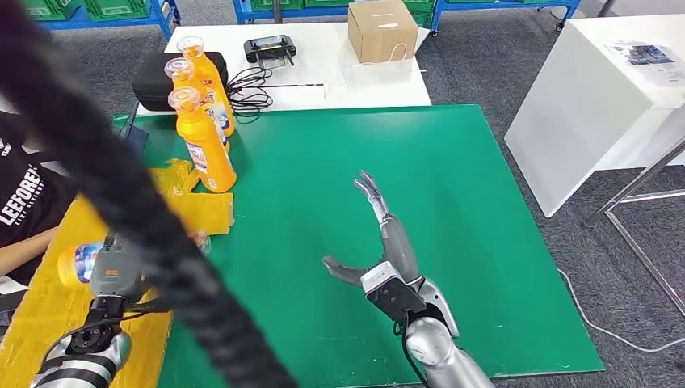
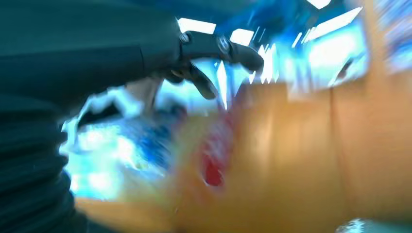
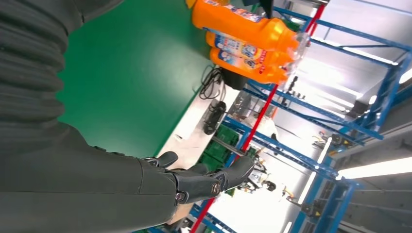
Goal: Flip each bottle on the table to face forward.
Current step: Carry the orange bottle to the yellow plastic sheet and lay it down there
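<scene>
Left hand (image 1: 113, 271) around a lying orange bottle (image 1: 77, 263); right hand (image 1: 386, 257) spread, empty, over green mat (image 1: 485, 242).

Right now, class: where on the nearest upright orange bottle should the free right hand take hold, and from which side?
Probably the nearest upright orange bottle at mid-body, on its label, from its open right side over the green mat. It stands upright, narrowing toward the cap, with other bottles close behind. The right hand hovers open there.
</scene>
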